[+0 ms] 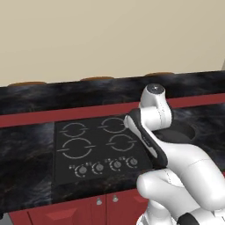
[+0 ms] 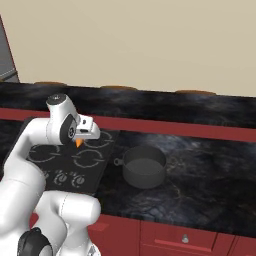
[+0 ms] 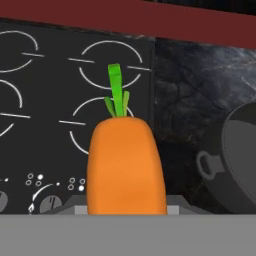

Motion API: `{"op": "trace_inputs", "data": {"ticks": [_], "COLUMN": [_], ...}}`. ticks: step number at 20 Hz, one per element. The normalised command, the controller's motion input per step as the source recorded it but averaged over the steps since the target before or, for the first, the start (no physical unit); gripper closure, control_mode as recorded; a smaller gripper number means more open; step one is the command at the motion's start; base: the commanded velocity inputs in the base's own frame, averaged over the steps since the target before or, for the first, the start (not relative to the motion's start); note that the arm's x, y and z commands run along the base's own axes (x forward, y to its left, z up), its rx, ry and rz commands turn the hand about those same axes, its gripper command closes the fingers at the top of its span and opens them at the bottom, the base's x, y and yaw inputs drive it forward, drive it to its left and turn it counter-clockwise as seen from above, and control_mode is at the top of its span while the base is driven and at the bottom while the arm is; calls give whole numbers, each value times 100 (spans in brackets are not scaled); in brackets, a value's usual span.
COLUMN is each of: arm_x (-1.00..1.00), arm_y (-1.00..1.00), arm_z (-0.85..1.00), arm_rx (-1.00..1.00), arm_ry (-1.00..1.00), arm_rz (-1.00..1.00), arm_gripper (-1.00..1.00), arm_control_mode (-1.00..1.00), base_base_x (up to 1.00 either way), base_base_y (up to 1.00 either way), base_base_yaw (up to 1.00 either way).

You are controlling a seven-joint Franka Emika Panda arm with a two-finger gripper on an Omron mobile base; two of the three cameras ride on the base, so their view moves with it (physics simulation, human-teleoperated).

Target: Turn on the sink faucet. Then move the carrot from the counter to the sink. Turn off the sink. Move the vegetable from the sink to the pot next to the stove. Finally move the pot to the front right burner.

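Note:
The orange carrot (image 3: 125, 165) with its green stem pointing away fills the middle of the hand view. My gripper (image 2: 81, 138) is shut on it and holds it in the air over the right side of the stove (image 2: 60, 160), above the front right burner (image 2: 88, 159). In the right base view only the carrot's orange tip (image 2: 79, 143) pokes out under the hand. The dark grey pot (image 2: 144, 166) stands empty on the counter (image 2: 200, 185), just right of the stove and of my gripper. The sink and the sink faucet are out of view.
A row of round knobs (image 1: 107, 166) runs along the stove's front edge. A raised black ledge with a red band (image 2: 175, 127) runs behind the stove and pot. Bare black counter (image 1: 26, 149) lies left of the stove. Red cabinet fronts (image 2: 190, 235) are below.

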Motion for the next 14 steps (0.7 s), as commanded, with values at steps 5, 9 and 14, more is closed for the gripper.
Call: {"op": "trace_inputs", "data": {"ticks": [5,9,14], "arm_x": [0,0,-2], "arm_y": [0,0,-20], "arm_z": [0,0,0], "arm_rx": [0,0,2], "arm_ry": [0,0,0], "arm_rz": [0,0,-8], "arm_gripper": [100,100,100], "arm_control_mode": [100,100,-100], "base_base_x": [16,0,-1], "base_base_y": [0,0,0], "base_base_yaw": [1,0,0]}}
